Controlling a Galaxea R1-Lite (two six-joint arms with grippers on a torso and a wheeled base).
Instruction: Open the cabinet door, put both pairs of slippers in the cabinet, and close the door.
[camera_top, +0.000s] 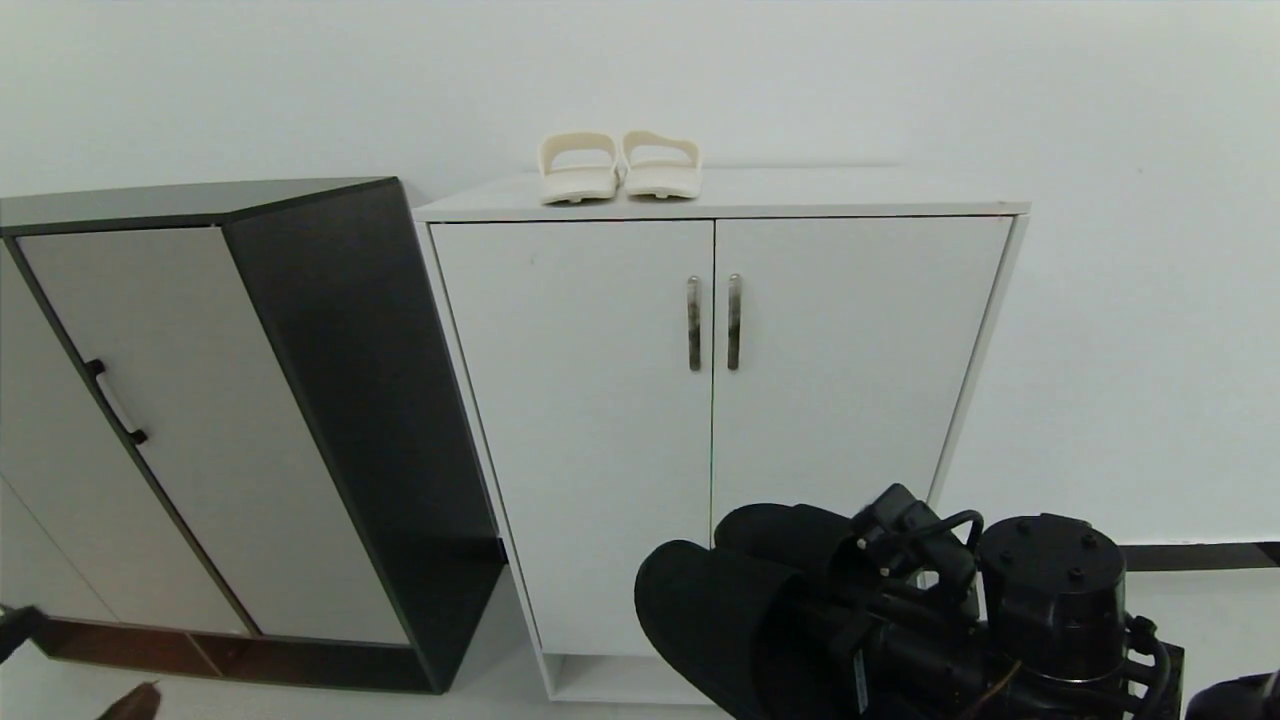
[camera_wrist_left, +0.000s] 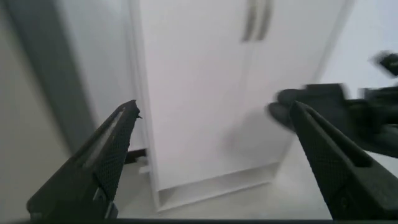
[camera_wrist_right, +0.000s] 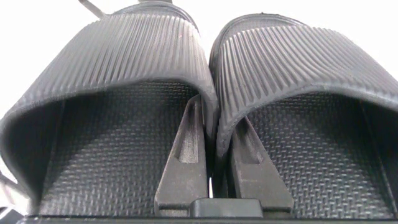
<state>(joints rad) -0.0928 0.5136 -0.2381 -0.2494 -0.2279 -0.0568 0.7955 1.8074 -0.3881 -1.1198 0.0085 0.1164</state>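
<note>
Readable print: none.
No lettering, number, label or sign can be made out on the white two-door wooden cabinet (camera_top: 590, 450), the cream open-toe slippers (camera_top: 620, 168), the black ribbed rubber slippers (camera_top: 720, 610) or the black grey-fronted side cabinet (camera_top: 350, 400).

Two cream slippers (camera_top: 578, 170) and two black slippers (camera_top: 720, 610) make four in all, plus one white cabinet (camera_top: 850, 195) with two doors (camera_top: 590, 420) and two metal handles (camera_top: 694, 323), and one dark cabinet (camera_top: 350, 400) with one black handle (camera_top: 115, 402), two cabinets altogether.

The black slippers (camera_wrist_right: 118, 143) get cut off on both sides of the fingers (camera_wrist_right: 183, 162) of the right gripper (camera_wrist_right: 214, 118). Between the fingers (camera_wrist_left: 112, 149) of the left gripper (camera_wrist_left: 214, 109), the cabinet (camera_wrist_left: 186, 74) looks blurry.
</note>
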